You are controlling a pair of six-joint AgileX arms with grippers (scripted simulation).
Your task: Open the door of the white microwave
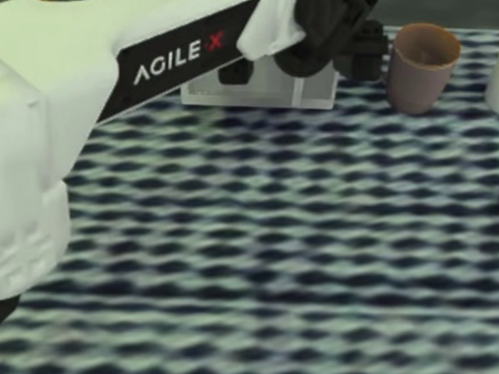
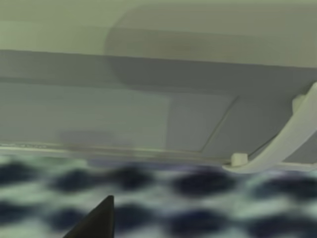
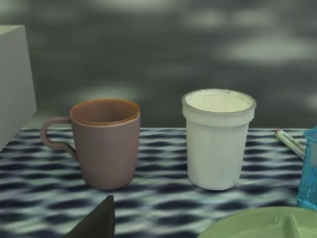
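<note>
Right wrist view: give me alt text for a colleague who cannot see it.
A brown ceramic mug with a side handle stands beside a white plastic cup on the blue-and-white patterned tablecloth. The rim of a pale green plate shows nearest the camera.

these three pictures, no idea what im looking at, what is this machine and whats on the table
It is a simulated two-armed AgileX robot at a table with a blue-and-white patterned cloth. The top view looks down: the big white left arm reaches to the white microwave at the far edge, its dark tool over it. The left wrist view sits close to the door and its white bar handle. The right wrist view shows a brown mug, a white cup, a green plate and something blue. Nothing is visibly held.
</note>
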